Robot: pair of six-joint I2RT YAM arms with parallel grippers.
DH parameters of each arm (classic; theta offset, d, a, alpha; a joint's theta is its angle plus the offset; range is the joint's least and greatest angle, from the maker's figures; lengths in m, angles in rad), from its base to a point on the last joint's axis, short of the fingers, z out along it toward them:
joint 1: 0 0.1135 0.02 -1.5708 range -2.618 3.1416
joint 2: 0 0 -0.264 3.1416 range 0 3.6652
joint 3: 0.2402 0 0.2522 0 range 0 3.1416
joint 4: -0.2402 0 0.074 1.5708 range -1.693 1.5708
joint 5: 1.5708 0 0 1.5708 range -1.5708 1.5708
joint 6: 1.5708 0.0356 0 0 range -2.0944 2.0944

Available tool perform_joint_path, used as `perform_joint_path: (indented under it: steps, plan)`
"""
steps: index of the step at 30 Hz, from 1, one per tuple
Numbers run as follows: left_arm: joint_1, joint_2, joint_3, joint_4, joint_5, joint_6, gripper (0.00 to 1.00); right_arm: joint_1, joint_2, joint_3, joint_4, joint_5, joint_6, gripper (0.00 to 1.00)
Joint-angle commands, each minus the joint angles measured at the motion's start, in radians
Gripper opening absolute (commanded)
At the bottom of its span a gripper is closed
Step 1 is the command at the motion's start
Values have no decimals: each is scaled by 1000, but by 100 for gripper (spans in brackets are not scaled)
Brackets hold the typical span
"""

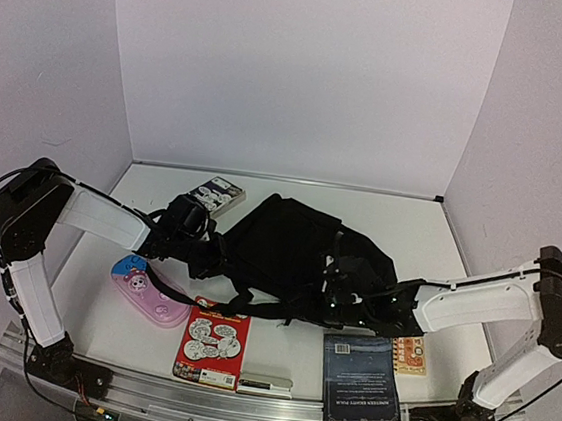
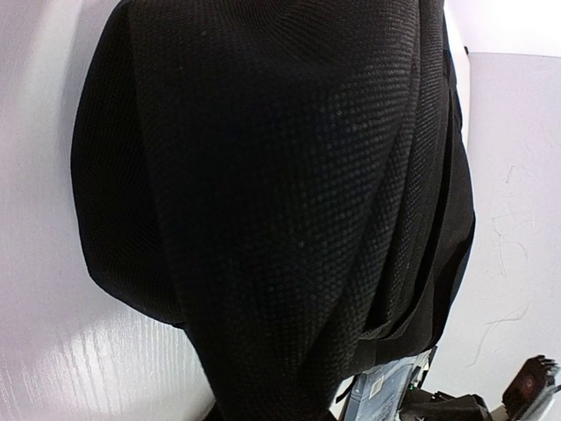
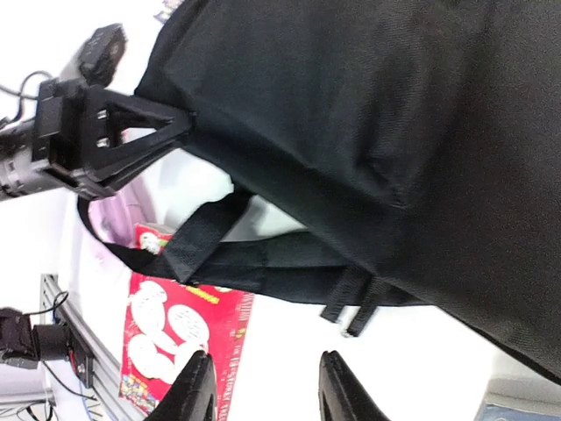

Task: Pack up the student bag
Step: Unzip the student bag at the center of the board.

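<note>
Left gripper (image 3: 187,118): clamped on student bag (image 3: 394,132), shown only from right wrist. Right gripper (image 3: 266,388): gaped empty. Left wrist: mostly fabric, fingers hidden.

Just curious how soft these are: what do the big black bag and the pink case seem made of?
Student bag: matte woven cloth, likely synthetic; fine weave grain shows and it drapes in folds. Pink case: perhaps smooth plastic or vinyl, with a faint sheen; too small to be sure.
</note>
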Motion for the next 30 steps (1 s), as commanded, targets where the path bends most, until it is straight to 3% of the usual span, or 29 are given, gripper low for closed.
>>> perform_joint_path:
  steps: [1,13,30]
  plan:
    - [10,-4,11,41,6,15,9,-1,38,-37,-34,41,35,33]
    - [10,-4,14,32,9,16,8,-10,171,20,-30,91,37,26]
    - [10,24,22,31,22,12,8,-21,217,76,-13,116,51,26]
